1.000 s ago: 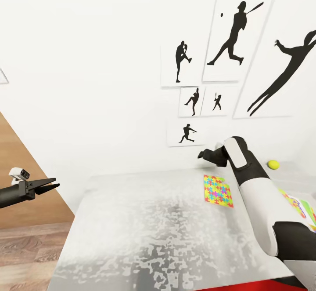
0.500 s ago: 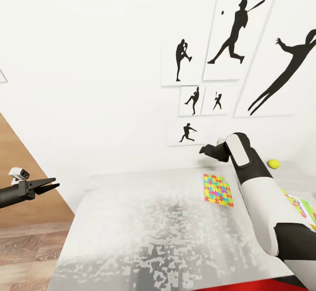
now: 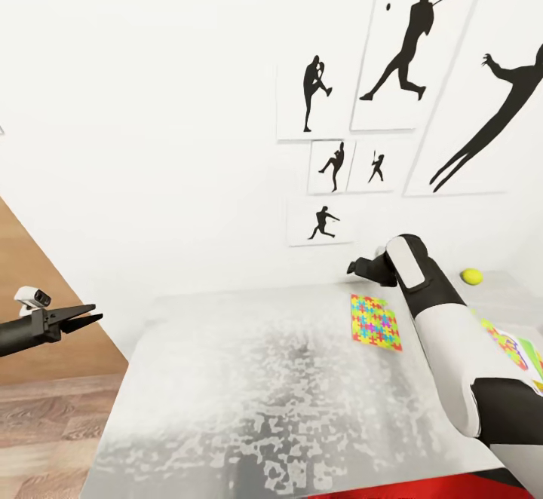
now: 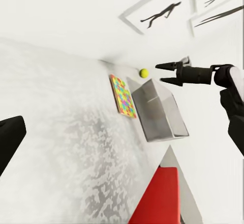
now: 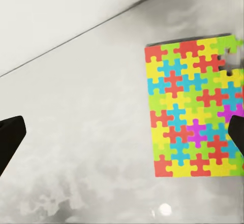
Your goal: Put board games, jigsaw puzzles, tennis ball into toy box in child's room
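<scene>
I judge I am lining up on a jigsaw puzzle (image 3: 375,322), flat on the desk (image 3: 249,378) toward its far right. My right gripper (image 3: 353,265) hovers above its far edge, fingers (image 5: 10,137) spread wide and empty. Next I must come down and catch an edge, which is hard with a board this thin. The toy box (image 4: 160,111) stands just right of the puzzle, the tennis ball (image 3: 471,276) beyond near the wall. The desk's left stretch is open; my left gripper (image 3: 87,315) hangs off its left edge, fingers spread wide, empty
</scene>
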### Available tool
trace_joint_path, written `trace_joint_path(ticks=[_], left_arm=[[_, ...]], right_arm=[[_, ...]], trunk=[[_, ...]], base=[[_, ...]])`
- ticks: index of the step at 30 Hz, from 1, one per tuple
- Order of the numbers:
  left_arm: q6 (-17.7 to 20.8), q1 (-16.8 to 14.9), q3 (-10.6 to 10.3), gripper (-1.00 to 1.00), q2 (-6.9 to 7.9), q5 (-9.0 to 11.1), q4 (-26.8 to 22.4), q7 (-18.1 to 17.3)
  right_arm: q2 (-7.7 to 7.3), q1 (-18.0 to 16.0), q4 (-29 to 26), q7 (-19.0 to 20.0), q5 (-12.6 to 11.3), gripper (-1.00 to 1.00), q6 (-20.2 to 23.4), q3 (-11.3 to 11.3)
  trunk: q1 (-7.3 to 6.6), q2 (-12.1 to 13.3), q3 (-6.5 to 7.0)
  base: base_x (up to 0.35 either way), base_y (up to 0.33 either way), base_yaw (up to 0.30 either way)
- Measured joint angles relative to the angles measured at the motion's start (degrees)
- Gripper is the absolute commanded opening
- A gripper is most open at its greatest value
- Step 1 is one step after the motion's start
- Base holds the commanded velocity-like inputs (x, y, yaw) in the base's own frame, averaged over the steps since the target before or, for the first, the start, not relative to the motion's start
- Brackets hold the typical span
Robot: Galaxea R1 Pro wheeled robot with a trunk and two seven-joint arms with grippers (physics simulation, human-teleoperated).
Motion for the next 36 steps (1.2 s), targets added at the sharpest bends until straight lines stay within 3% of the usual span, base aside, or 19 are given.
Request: trace_joint_path(ticks=[5, 12, 14, 18, 20, 22, 23, 26, 29, 32, 36], left_arm=[[-0.04, 0.0, -0.01, 1.0, 0.07, -0.19, -0.01, -2.63], [-0.24, 0.07, -0.07, 1.0, 0.23, -0.61, -0.17, -13.11], [-0.31, 0.08, -0.08, 1.0, 0.24, -0.63, -0.58, -14.38], [0.77, 0.01, -0.51, 1.0, -0.06, -0.57, -5.45, -14.41], [3.79, -0.42, -0.55, 1.0, -0.45, -0.57, -10.36, -14.41], [8.49, -1.15, -0.57, 1.0, -1.6, -0.93, -16.89, -14.26], [10.34, -1.97, -0.57, 1.0, -3.09, -1.48, -20.94, -11.39], [12.41, -4.28, -0.5, 1.0, -7.17, -2.19, -26.49, -3.95], [13.49, -6.18, -0.62, 1.0, -11.73, -2.76, -27.45, 2.94], [13.74, -6.75, -0.74, 1.0, -14.53, -3.08, -26.47, 6.01], [13.72, -7.04, -0.84, 1.0, -16.12, -3.26, -25.04, 8.52]], right_arm=[[0.01, 0.0, 0.28, 0.0, 1.09, 1.0, -0.08, -0.05], [-0.09, 0.0, 0.35, -0.01, 1.39, 1.0, -0.81, -0.06], [-0.25, 0.04, 0.35, 0.03, 1.41, 1.0, -1.57, -0.06], [-0.96, 0.09, 0.36, 0.06, 1.49, 1.0, -2.34, -0.06], [-1.2, 0.12, 0.36, 0.07, 1.48, 1.0, -2.45, -0.06], [-1.42, 0.1, 0.36, 0.08, 1.5, 1.0, -2.49, -0.07], [-1.52, 0.09, 0.35, 0.08, 1.52, 1.0, -2.51, -0.1], [-1.63, 0.07, 0.34, 0.08, 1.52, 1.0, -2.53, -0.16], [-1.69, -0.13, 0.27, 0.02, 1.57, 1.0, -2.52, -0.2], [-1.73, -0.72, 0.3, 0.0, 1.58, 1.0, -2.49, -0.13], [-1.87, -1.16, 0.33, -0.01, 1.58, 1.0, -2.53, -0.08]], trunk=[[0.0, 0.0, -0.47], [0.0, 0.0, -1.13], [0.0, 0.0, -1.32], [0.0, 0.0, -1.7], [0.0, -0.01, -1.89], [0.0, -0.01, -2.08], [0.01, 0.0, -2.17], [0.0, 0.0, -2.46], [0.0, 0.0, -2.74], [0.01, 0.0, -3.03], [0.0, -0.01, -3.41]], base=[[0.0, 0.0, 0.0], [0.0, 0.0, 0.0], [0.0, 0.0, 0.0], [0.0, 0.0, 0.0], [0.0, 0.0, 0.0], [0.0, 0.0, 0.0], [0.0, 0.0, 0.0], [0.0, 0.0, 0.0], [0.0, 0.0, 0.0], [0.0, 0.0, 0.0], [0.0, 0.0, 0.0]])
